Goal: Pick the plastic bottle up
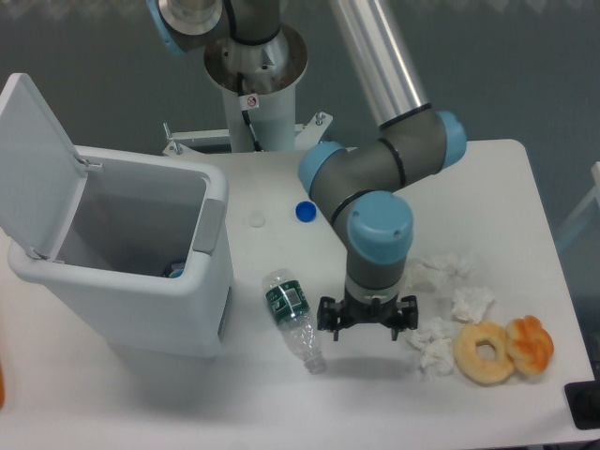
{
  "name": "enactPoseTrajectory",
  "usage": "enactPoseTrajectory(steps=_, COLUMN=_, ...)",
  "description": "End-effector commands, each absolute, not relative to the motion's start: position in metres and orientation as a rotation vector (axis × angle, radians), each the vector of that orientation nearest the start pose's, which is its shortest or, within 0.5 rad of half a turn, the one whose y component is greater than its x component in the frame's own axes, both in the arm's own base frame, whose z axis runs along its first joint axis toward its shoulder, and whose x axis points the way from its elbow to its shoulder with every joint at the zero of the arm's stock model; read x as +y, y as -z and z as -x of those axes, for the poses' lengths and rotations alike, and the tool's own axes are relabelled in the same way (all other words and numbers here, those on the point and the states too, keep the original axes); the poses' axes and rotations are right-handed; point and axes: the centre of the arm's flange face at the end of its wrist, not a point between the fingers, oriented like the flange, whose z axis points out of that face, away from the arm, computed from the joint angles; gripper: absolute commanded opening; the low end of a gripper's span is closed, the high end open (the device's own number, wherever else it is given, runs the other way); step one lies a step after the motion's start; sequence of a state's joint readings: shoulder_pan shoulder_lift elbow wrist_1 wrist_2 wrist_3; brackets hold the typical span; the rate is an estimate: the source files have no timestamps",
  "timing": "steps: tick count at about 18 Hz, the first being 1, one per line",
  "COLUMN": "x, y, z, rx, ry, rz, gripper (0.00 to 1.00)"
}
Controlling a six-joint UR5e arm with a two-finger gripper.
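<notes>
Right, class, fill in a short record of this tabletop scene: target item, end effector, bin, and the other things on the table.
target: plastic bottle, lying on its side, label band visible, no cap on
end effector: open, empty, just right of the bottle, not touching it
bin: white, lid up, left of the bottle
blue cap: loose on the table, behind the bottle
tissue wads: crumpled, right of the end effector
doughnuts: two, near the right edge
</notes>
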State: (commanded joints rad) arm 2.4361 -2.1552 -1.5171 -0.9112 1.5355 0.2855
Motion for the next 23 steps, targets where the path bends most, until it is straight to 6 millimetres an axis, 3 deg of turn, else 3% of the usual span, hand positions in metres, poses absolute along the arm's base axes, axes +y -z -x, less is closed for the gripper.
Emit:
enactPoseTrajectory(steps=9, x=0.565, y=-0.211, z=0.427, rx=-0.893, ry=-0.069, rz=2.868, gripper=1.00)
enactPoseTrajectory(steps=12, x=0.576, y=-0.204, z=0.416, rx=-0.890, ry=-0.069, rz=2.873, gripper=1.00)
enactPoseTrajectory(steps=16, x=0.580, y=-0.193, z=0.411, rx=-0.923, ry=-0.110, rz=2.894, gripper=0.88)
enactPoseTrajectory(steps=23, x=0.587, y=-0.191, z=0.414, rx=-0.966, ry=-0.126, rz=2.873, gripper=0.40)
